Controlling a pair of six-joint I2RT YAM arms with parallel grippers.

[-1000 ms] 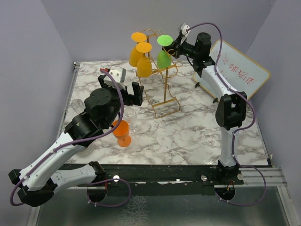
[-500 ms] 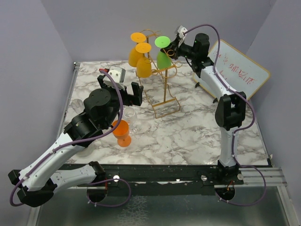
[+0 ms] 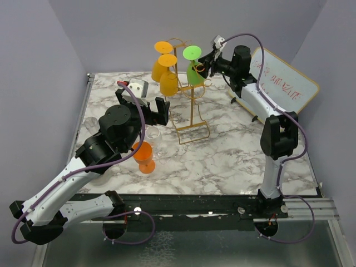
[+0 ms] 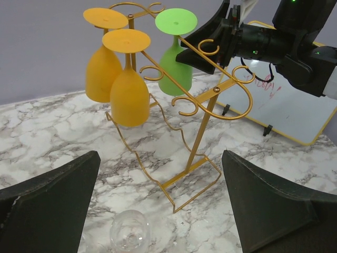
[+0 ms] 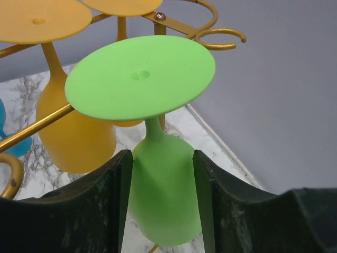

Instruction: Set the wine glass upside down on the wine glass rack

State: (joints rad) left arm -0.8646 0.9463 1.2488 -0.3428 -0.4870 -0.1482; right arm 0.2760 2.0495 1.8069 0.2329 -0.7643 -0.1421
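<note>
Green wine glass point(image 5: 163, 195) hangs foot-up on the wine glass rack point(image 4: 202, 132) toward the table's point(image 3: 233, 161) far edge. It looks light, rigid and slick; hold the bowl, not the thin stem. Your right gripper point(image 5: 162, 155) straddles the bowl, jaws parted, seemingly loose. Left gripper point(image 4: 160, 158) gapes empty.

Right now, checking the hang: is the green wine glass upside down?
Upside down: the green wine glass hangs foot-up, bowl down, on the wine glass rack.
</note>
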